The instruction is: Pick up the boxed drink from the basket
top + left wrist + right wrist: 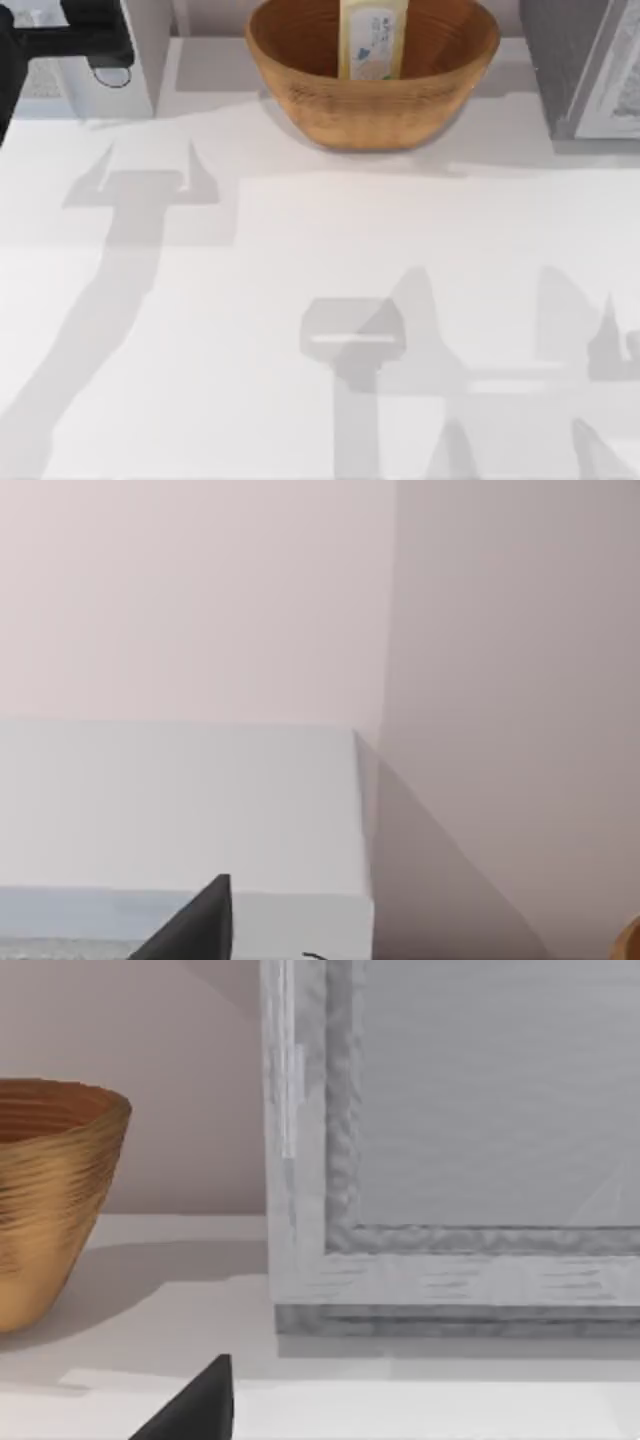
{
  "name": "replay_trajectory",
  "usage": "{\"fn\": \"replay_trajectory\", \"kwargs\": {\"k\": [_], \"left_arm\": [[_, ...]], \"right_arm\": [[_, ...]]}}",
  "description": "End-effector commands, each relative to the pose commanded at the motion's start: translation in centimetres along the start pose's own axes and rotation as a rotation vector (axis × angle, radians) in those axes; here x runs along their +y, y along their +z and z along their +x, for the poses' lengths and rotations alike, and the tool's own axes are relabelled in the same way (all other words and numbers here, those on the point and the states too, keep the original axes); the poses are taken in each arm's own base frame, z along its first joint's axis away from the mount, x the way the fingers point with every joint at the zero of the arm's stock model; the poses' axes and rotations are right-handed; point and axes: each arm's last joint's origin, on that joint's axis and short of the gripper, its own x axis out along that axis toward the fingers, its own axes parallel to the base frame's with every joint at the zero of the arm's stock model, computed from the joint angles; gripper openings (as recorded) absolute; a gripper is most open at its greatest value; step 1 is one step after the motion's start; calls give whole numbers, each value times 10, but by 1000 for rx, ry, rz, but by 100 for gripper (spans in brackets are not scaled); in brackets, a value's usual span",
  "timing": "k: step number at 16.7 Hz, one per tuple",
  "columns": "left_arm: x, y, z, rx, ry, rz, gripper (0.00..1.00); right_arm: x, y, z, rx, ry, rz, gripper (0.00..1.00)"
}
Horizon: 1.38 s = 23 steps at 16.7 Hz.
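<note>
While the boxed drink stands upright inside the basket, nothing has grabbed it, so I judge the reach comes first. Both my grippers stand open. Next I must come down over the basket's rim; the table before the basket gives room, with a grey appliance just beside it.

Bright, even light; soft grey arm shadows fall across the white table.
</note>
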Motion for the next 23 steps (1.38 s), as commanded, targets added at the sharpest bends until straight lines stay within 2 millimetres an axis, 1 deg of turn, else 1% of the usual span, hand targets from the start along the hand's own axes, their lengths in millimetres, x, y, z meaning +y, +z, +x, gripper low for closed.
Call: {"fn": "replay_trajectory", "kwargs": {"k": [2,4,5,7,9,11,13,15,16,18,22,23], "left_arm": [[-32,3,42,-7,-1,1,100],[-68,-7,81,-11,-2,3,100],[-88,-16,99,-12,-2,4,100],[-127,-42,129,-11,-3,7,100],[-164,-74,150,-8,-2,11,100],[-195,-108,163,-3,-2,15,100],[-220,-140,170,2,-2,19,100],[-237,-164,172,5,-2,22,100],[-242,-173,173,6,-2,23,100],[-247,-181,173,7,-1,24,100],[-247,-181,173,7,-1,24,100],[-246,-173,174,-7,1,9,100]], "right_arm": [[0,0,0,0,0,0,100],[0,0,0,0,0,0,100],[0,0,0,0,0,0,100],[0,0,0,0,0,0,100],[0,0,0,0,0,0,100],[0,0,0,0,0,0,100],[0,0,0,0,0,0,100],[0,0,0,0,0,0,100],[0,0,0,0,0,0,100],[0,0,0,0,0,0,100],[0,0,0,0,0,0,100],[0,0,0,0,0,0,100]]}}
